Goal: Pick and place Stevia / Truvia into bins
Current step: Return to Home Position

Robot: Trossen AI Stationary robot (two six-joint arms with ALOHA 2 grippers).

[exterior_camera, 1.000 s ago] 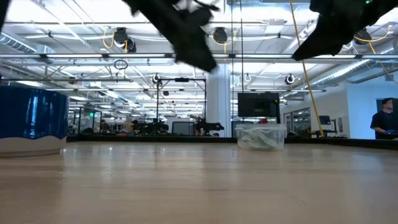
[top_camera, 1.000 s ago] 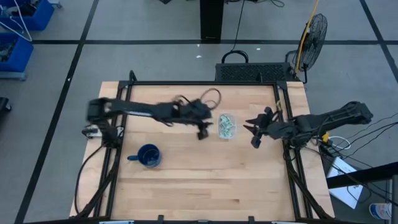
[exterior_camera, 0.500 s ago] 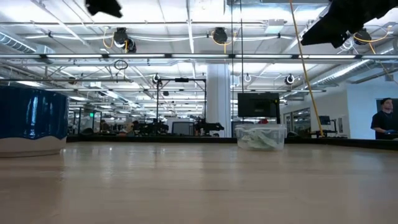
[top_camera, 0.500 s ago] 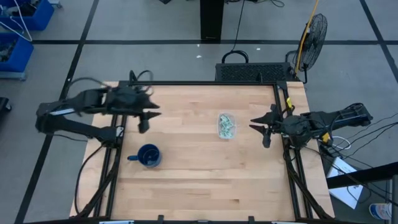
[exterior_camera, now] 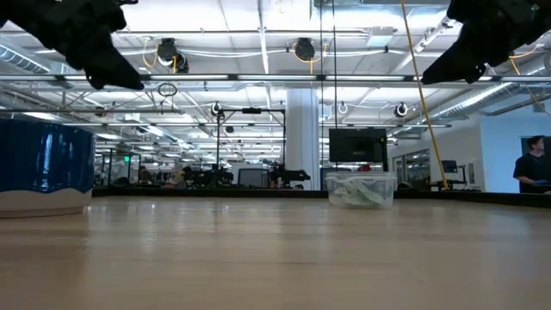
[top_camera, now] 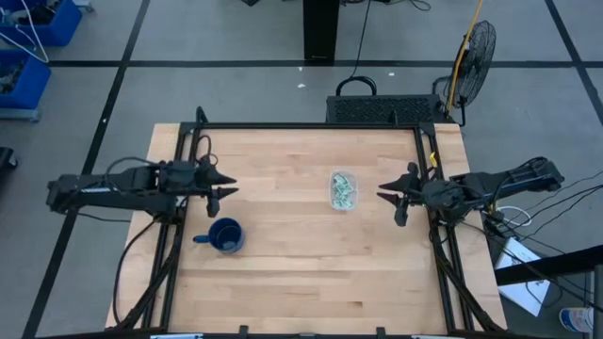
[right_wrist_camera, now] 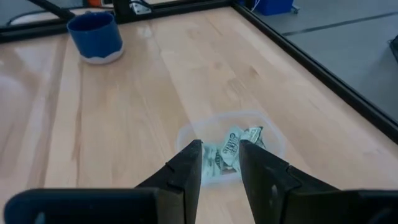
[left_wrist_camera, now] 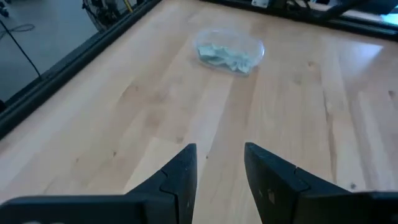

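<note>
Grey floor (top_camera: 236,89), black fan (top_camera: 479,47), blue crates (top_camera: 17,80), bright ceiling lamps (exterior_camera: 303,49)

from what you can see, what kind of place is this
Probably a robotics lab in an open industrial hall: left gripper and right gripper over a wooden table, under exposed ceiling trusses.

A dark blue mug (top_camera: 224,235) stands upright on the wooden table (top_camera: 311,282), near its left edge, with the handle turned to that edge. Beyond the far edge a black crate (top_camera: 386,110) sits on the floor. A fan (top_camera: 476,45) stands beyond the far right corner.
</note>
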